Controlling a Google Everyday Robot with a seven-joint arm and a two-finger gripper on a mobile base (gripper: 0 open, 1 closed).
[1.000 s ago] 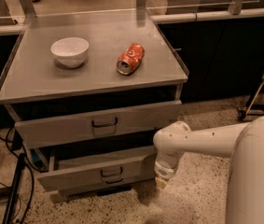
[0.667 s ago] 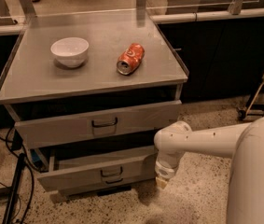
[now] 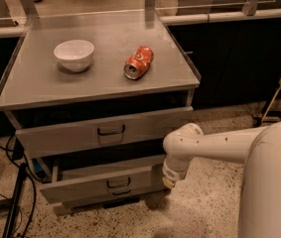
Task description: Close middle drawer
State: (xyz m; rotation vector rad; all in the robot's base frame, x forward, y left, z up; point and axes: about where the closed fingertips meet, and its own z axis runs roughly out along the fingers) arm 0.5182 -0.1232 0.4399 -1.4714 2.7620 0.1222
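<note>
While the middle drawer (image 3: 88, 185) juts out from a grey steel cabinet (image 3: 35, 86), lower and further forward than the taller-fronted top drawer (image 3: 70, 135), a white robot arm (image 3: 214, 145) reaches in from the right. The gripper (image 3: 169, 180) hangs at the arm's downturned end, at the right end of the middle drawer's front. Whether it touches the panel cannot be told, but it is clenched.

By its look, the drawer is stiff sheet steel, long and shallow, with a narrow flat front and a small dark loop handle (image 3: 118, 183) at centre. It is probably fairly heavy but should glide on runners. A flat push on the front panel, near the middle so it does not skew, would likely serve. The smooth metal could let a contact slide sideways.

On the matte cabinet top sit a round white bowl (image 3: 74, 54), glossy like ceramic, and near it a dented orange can (image 3: 139, 62) lying on its side. The floor (image 3: 209, 205) is speckled stone, and black cables (image 3: 16, 202) trail at left.
</note>
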